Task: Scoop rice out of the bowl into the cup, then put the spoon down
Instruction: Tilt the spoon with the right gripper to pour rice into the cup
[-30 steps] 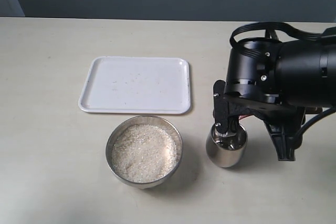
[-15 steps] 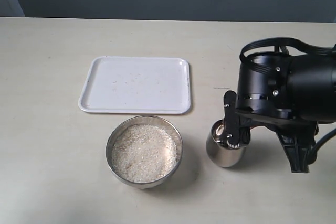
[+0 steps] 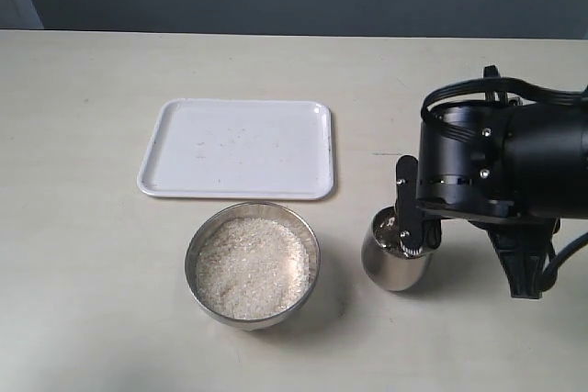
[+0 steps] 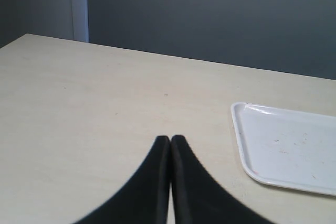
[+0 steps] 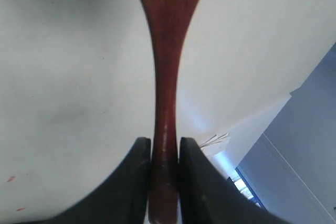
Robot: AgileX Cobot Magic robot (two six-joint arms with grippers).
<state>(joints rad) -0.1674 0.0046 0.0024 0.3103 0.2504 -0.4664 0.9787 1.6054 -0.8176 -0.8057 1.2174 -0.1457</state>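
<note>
The steel bowl [image 3: 198, 284] sits front centre, filled with white rice [image 3: 251, 265]. To its right stands the small steel cup [image 3: 393, 265]. My right gripper [image 3: 408, 238] hangs to the right of the cup, its wrist covering part of the cup in the exterior view. In the right wrist view this gripper [image 5: 164, 145] is shut on the reddish-brown spoon [image 5: 165, 72], pinching the long handle near its end; the head runs off the frame edge. The arm hides the spoon in the exterior view. My left gripper [image 4: 170, 139] is shut with nothing in it, above bare table.
A white rectangular tray [image 3: 237, 147] lies behind the bowl, and its corner [image 4: 286, 145] shows in the left wrist view. The bulky black right arm [image 3: 505, 176] fills the right side above the cup.
The right arm has shifted to the right and turned slightly, its gripper staying to the right of the cup with the spoon. Bowl, cup and tray have not moved.
</note>
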